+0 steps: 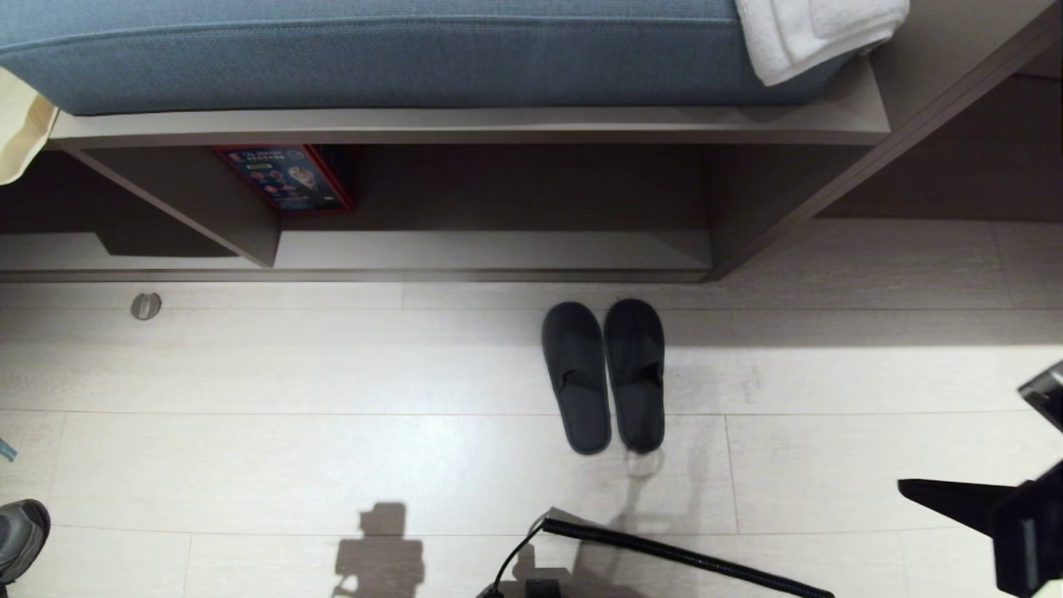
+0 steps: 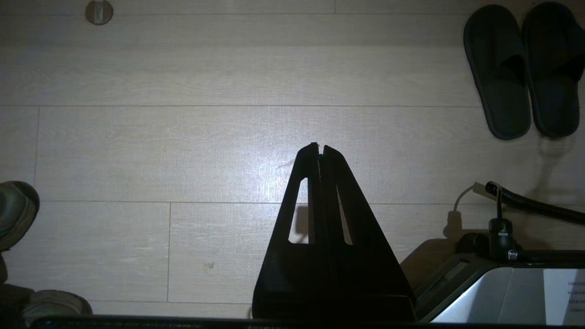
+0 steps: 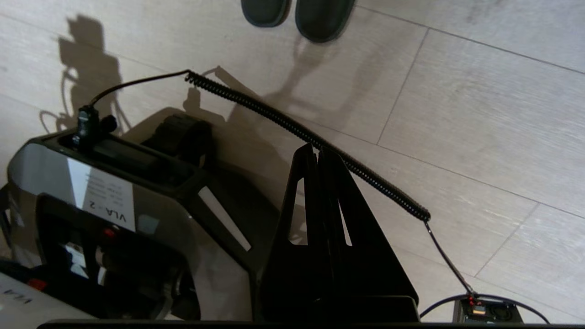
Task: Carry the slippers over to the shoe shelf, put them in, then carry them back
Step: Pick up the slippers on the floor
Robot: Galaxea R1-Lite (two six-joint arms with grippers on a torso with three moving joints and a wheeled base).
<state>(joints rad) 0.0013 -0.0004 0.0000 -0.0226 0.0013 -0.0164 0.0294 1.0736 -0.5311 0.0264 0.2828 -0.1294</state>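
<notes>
- Slippers [image 1: 604, 375]: pair lies flat on the pale plank floor [image 1: 249, 465], side by side and touching along their inner edges, toes pointing toward the shoe shelf [image 1: 498, 208], heels toward me; they sit just in front of the shelf's base board, outside the cubby
- Material, as judged: dark fabric uppers over flat thin soles, so I expect them to be light and soft, with a toe cap that collapses under pressure instead of resisting it
- Surface, as judged: cloth should give good friction against my pads, so slipping is unlikely; nothing here is fragile
- Hold point, as judged: best purchase is the open edge of the upper at mid-length, one finger inside the opening and one over the top; pinching both adjacent inner edges together may lift the pair at once
- Caution: a soft sole will droop from a single pinch, so the free end may drag on the shelf edge during insertion
- My right gripper [image 3: 318, 147]: fingers pressed together, holding nothing, hanging above the floor beside my base [image 3: 105, 201], well short of the slipper heels; a coiled cable [image 3: 306, 132] runs under the fingertips
- My left gripper [image 2: 319, 146]: fingers also pressed together and empty, above bare floor, slippers well off to one side
- Shelf cubby: a red-framed printed box [image 1: 286, 178] stands at its left end; the remainder appears free for the pair
- A person's shoe [image 1: 21, 536] shows at the floor's left edge, well apart from the work
</notes>
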